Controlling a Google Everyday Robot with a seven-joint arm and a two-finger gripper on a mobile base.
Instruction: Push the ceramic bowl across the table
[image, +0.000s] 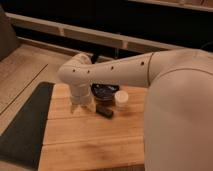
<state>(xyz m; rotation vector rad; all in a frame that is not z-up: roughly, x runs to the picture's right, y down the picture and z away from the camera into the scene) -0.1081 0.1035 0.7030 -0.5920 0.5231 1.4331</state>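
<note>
White arm (130, 72) reaches in from the right, elbow bent over the table (90, 145). Dark grey mat (25, 125) along the table's left side. Ceramic bowl (105, 91) near the far edge, partly hidden under the arm. White cup (121, 98) just right of it, dark block (105, 111) in front. Gripper (84, 102) raised at the bowl's left side; open or closed, cannot tell.

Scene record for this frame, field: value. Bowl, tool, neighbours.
surface: wooden table, dark mat along its image-left edge
bowl: ceramic bowl, far part of table, partly hidden by arm
tool: tool raised over table, image-left of bowl; contact unclear
cup: white cup, image-right of bowl
block: dark block, nearer camera than bowl
</note>
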